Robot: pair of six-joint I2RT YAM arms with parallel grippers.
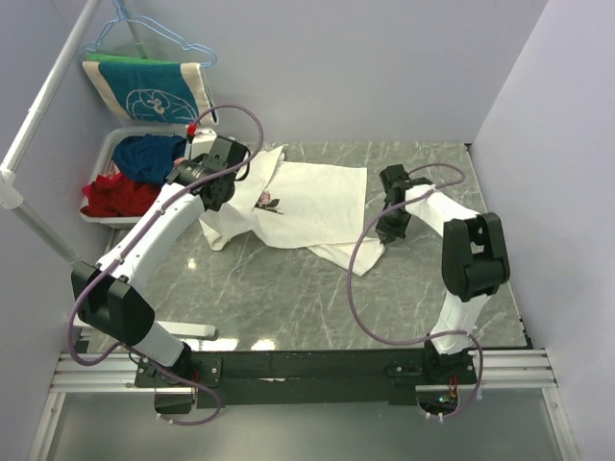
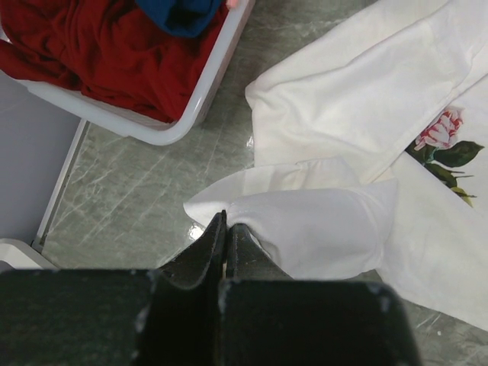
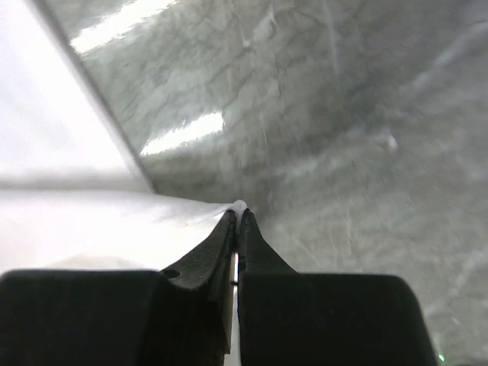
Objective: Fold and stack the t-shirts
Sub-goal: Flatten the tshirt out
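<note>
A cream-white t-shirt [image 1: 312, 202] with a rose print [image 1: 269, 202] lies crumpled and spread across the back half of the marble table. My left gripper [image 1: 213, 204] is at its left end. In the left wrist view the gripper [image 2: 226, 221] is shut on a bunched fold of the white t-shirt [image 2: 351, 114]. My right gripper [image 1: 387, 230] sits at the shirt's right edge. Its wrist view shows the gripper [image 3: 239, 210] shut on a thin pinch of the t-shirt [image 3: 76, 221] edge, low over the table.
A white basket [image 1: 108, 152] at the back left holds red [image 1: 115, 197] and blue [image 1: 149, 154] garments; it shows close to my left gripper as the basket [image 2: 194, 114]. A teal-and-cream cloth [image 1: 144, 88] hangs on a hanger behind it. Walls close in both sides. Bare marble [image 1: 288, 298] lies in front.
</note>
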